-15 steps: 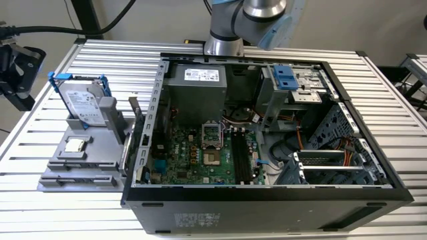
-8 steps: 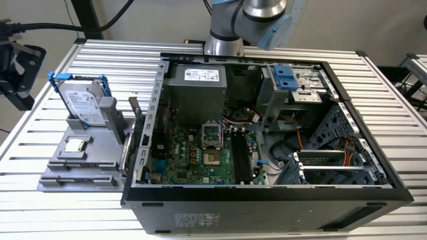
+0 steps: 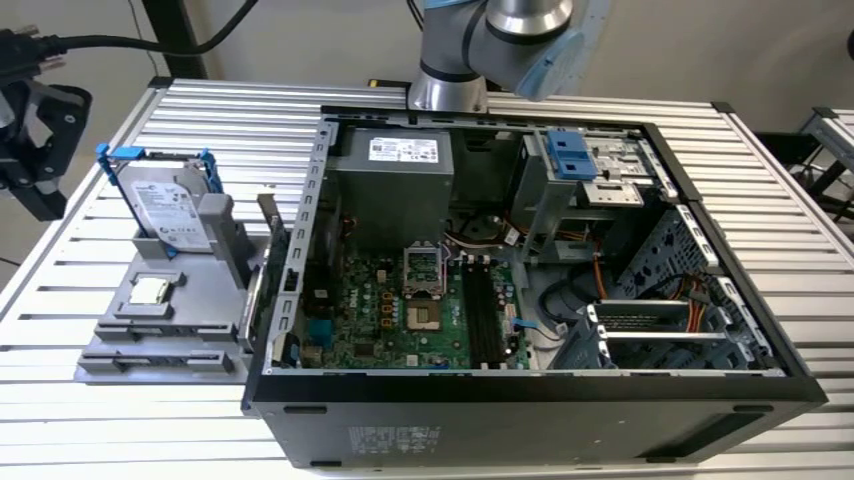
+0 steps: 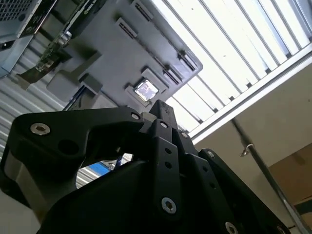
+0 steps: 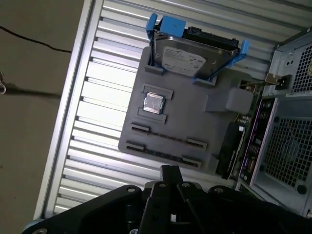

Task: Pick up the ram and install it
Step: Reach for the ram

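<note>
Black gripper hangs above the slatted table, apart from every part; it is closed. Computer case lies open. Grey fixture alongside holds the ram on edge, in its two front slots. Risk: a misaligned descent could strike the hard drive.

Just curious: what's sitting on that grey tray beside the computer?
A silver hard drive in a blue bracket, a small square chip, two dark ram sticks, and an expansion card along the edge nearest the case. The tray surface beneath the drive is covered.
</note>
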{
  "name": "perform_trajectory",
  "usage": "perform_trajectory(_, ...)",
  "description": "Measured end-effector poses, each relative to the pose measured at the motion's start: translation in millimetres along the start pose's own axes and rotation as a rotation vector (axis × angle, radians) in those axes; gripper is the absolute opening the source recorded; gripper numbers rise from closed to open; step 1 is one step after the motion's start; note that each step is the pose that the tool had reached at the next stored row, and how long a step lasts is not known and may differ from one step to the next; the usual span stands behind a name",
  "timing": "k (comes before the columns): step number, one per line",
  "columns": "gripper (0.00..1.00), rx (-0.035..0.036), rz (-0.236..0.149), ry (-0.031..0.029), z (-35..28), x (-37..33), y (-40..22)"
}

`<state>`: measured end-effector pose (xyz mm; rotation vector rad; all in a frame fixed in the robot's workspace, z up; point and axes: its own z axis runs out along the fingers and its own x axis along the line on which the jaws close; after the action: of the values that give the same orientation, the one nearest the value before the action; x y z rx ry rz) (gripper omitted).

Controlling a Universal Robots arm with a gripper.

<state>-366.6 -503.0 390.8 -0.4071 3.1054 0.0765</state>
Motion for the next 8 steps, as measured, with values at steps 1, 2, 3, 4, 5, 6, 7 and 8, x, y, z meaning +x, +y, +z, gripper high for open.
perform_trajectory(1, 0.00, -0.0001, -0.014, 0.0007, 0.0, 0.0, 0.1)
perform_trajectory(2, 0.00, -0.0002, -0.029, 0.0014, 0.0, 0.0, 0.2)
perform_trajectory(3, 0.00, -0.0003, -0.041, 0.0021, 0.0, -0.1, 0.3)
perform_trajectory(4, 0.00, -0.0004, -0.055, 0.0028, 0.0, -0.1, 0.4)
perform_trajectory(5, 0.00, -0.0005, -0.069, 0.0035, 0.0, -0.1, 0.6)
perform_trajectory(6, 0.00, -0.0007, -0.083, 0.0041, 0.0, -0.2, 0.7)
perform_trajectory(7, 0.00, -0.0008, -0.098, 0.0048, 0.1, -0.2, 0.8)
perform_trajectory(8, 0.00, -0.0009, -0.110, 0.0054, 0.1, -0.2, 0.9)
